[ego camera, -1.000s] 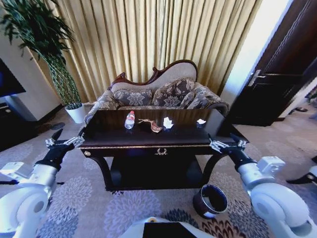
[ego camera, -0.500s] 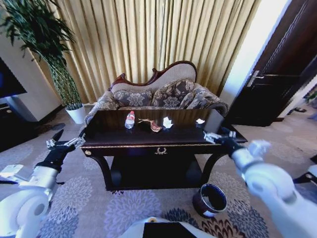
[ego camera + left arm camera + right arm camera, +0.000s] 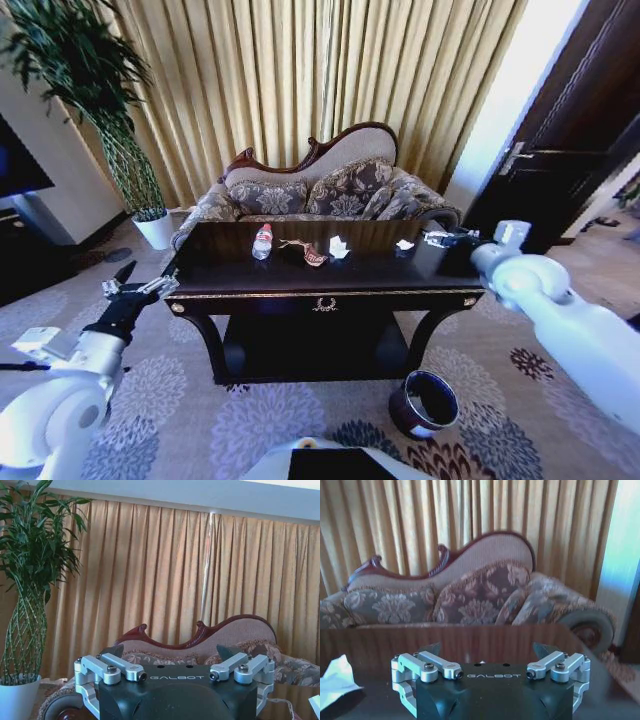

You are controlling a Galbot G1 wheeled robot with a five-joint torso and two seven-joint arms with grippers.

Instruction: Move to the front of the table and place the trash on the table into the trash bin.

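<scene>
**Head view: right arm over the table's right end, trash lying untouched**

Head view shows my right gripper (image 3: 440,238) held above the right end of the table (image 3: 250,275), its fingers spread with nothing between them. A small white paper scrap (image 3: 405,244) lies just left of it. My left gripper (image 3: 140,288) hangs off the table's left near corner, fingers likewise apart and empty.

Along the table's far side lie the clear bottle (image 3: 262,241) with its red cap, a brownish-red wrapper (image 3: 308,252) and a crumpled white paper (image 3: 340,247). The wrapper's shape is hard to read against the dark glossy top.

The trash bin (image 3: 425,404) stands on the carpet near the table's right front leg.

In my right wrist view a white paper (image 3: 337,680) is cut off at the frame edge.
</scene>
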